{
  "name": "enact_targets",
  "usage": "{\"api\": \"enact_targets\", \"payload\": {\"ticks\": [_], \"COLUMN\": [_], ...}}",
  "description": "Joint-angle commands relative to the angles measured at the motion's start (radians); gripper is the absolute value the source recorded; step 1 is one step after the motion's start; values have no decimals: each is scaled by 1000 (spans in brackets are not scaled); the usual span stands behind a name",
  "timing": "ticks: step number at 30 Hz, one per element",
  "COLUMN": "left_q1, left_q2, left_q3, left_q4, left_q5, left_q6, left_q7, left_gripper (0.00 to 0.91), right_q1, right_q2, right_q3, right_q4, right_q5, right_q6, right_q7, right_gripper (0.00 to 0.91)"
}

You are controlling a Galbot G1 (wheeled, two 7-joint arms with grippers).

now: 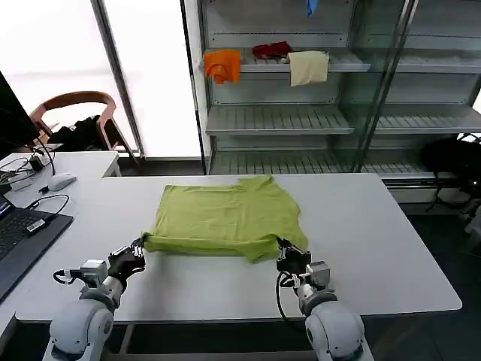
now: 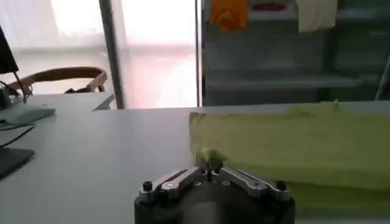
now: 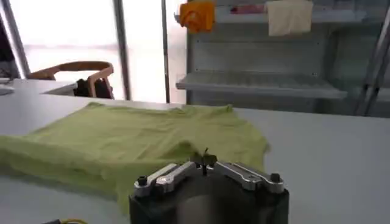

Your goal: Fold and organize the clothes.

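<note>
The lime yellow-green T-shirt lies on the white table, its near part doubled into a thick folded edge. My left gripper is at that edge's near left corner, shut on the cloth. My right gripper is at the near right corner, also shut on the cloth. In the left wrist view the fingers meet on a bunched bit of the T-shirt. The right wrist view shows my right gripper pinched on the shoulder of the T-shirt, which spreads away from it.
A laptop, a mouse and cables sit on the desk at the left, with a chair behind. Behind the table, shelves hold an orange cloth, a red one and a cream one.
</note>
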Motion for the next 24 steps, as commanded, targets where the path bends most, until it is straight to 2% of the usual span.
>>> {"api": "enact_targets", "payload": {"ticks": [1, 16, 17, 18, 19, 20, 21, 22, 24], "left_q1": [-75, -120, -120, -120, -120, -121, -122, -123, -127], "left_q2": [-6, -19, -19, -17, -16, -18, -18, -19, -21], "left_q3": [21, 38, 38, 39, 40, 40, 41, 41, 42], "left_q4": [72, 131, 134, 137, 140, 142, 144, 145, 144], "left_q5": [15, 53, 55, 56, 60, 61, 65, 69, 72], "left_q6": [0, -1, 0, -1, -1, -1, -1, -1, -1], "left_q7": [-7, -7, -4, -1, 0, 3, 3, 3, 5], "left_gripper": [0, 10, 10, 242, 383, 514, 856, 907, 907], "right_q1": [80, 204, 206, 208, 210, 215, 219, 222, 236], "right_q2": [19, 25, 24, 23, 24, 24, 26, 27, 34], "right_q3": [-2, 6, 8, 9, 11, 12, 14, 15, 20], "right_q4": [-90, -207, -215, -220, -225, -232, -236, -241, -255], "right_q5": [-4, -20, -21, -21, -21, -23, -25, -28, -34], "right_q6": [1, 1, 2, 2, 2, 3, 3, 3, 5], "right_q7": [-6, -1, -1, -1, -1, 1, 2, 3, 10], "right_gripper": [0, 0, 20, 101, 907, 907, 907, 907, 907]}}
